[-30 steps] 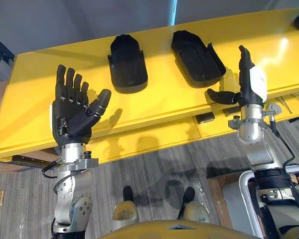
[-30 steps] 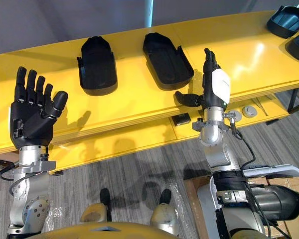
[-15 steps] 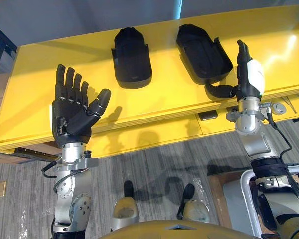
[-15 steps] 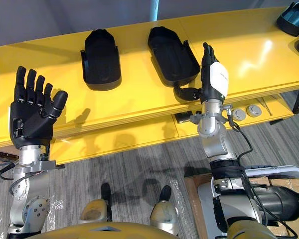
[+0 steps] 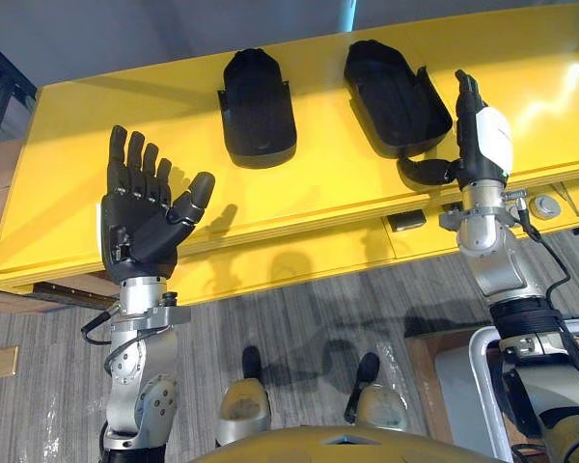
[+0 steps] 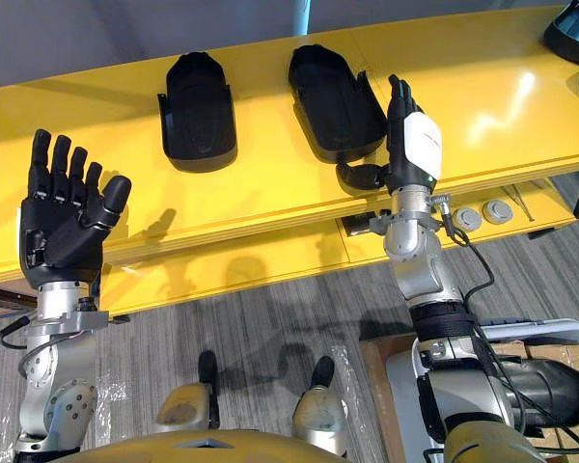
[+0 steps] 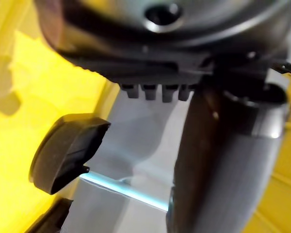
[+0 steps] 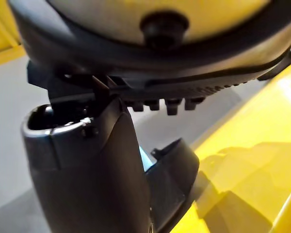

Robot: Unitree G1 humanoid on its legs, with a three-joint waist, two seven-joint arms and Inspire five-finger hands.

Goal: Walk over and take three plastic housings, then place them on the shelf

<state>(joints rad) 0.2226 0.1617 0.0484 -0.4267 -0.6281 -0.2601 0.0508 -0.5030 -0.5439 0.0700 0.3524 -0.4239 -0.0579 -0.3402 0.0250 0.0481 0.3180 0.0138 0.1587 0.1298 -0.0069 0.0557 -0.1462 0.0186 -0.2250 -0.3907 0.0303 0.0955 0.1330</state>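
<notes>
Housings lie far back on your yellow desk [image 5: 328, 183]: the left housing [image 5: 258, 111] and the right housing [image 5: 396, 85]. Your right hand [image 5: 482, 145], fingers straight and thumb out, stands just beside the right housing; your left hand [image 5: 140, 222] is spread, empty. Reach askew and you may shove it away.

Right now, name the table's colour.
The table is bright yellow, clearest in the left eye view.
</notes>
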